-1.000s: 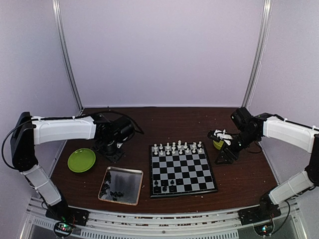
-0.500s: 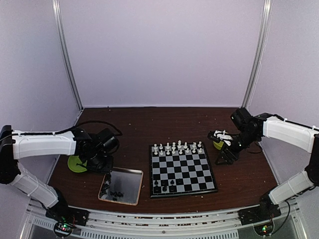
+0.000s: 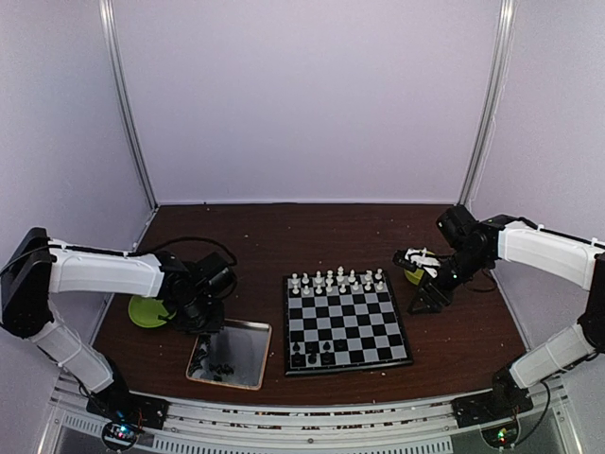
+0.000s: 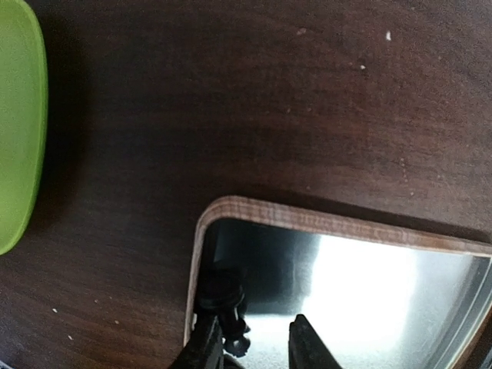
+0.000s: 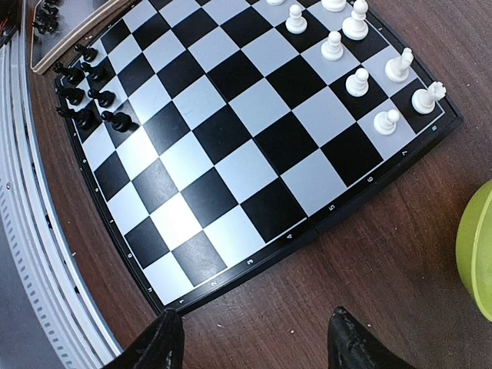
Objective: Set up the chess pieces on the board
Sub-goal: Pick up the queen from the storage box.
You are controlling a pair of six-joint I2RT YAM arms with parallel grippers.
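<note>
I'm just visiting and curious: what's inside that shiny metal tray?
A few black chess pieces lie in the tray; the left gripper hovering above covers its far-left corner.

Bathing the overhead view in soft, even, faintly violet light, leaving only weak shadows. Flaring white off the metal tray at the lower right of the left wrist view, darkening and softening everything around it. Bowing the rim of the board toward the right wrist view's corners, rendering squares crisp mid-frame.
</note>
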